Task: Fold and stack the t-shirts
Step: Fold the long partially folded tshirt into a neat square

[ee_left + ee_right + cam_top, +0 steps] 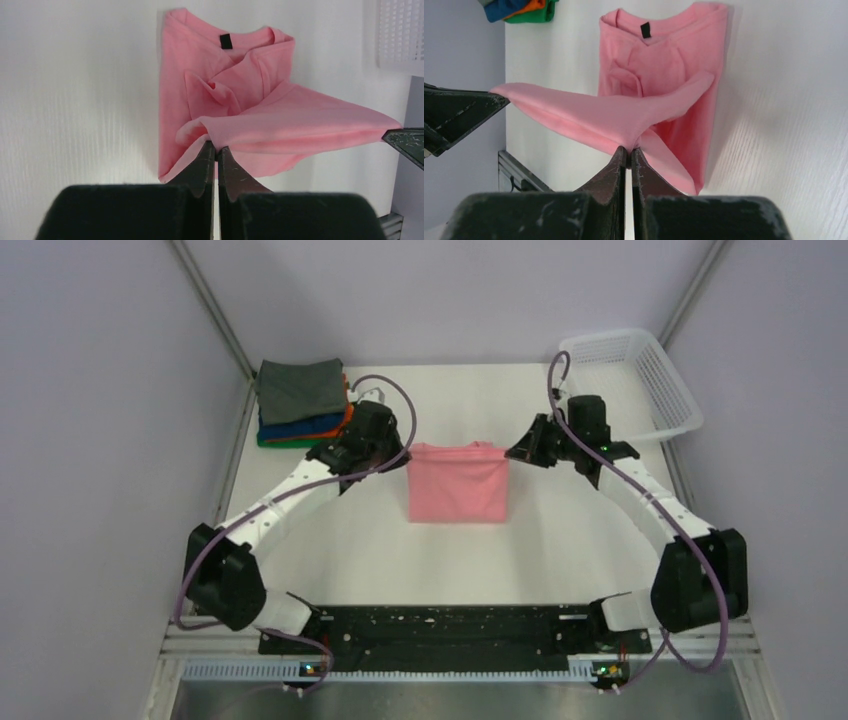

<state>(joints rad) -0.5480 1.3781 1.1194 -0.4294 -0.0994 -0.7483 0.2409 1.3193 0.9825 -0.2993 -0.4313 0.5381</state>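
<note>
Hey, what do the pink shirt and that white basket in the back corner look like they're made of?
The pink t-shirt looks like soft matte knit cloth, perhaps cotton: it drapes and creases where lifted. The white basket seems rigid moulded plastic, smooth, with regular open mesh walls.

brightly, evenly lit from overhead; faint soft shadow beside the pink t-shirt (172,75) on the pale table (75,100); slightly blurred close up in both wrist views.

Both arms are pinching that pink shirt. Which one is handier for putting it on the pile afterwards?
Probably the left. The left gripper holds the pink shirt just beside the folded stack; the right gripper is across the shirt, near the basket.
</note>
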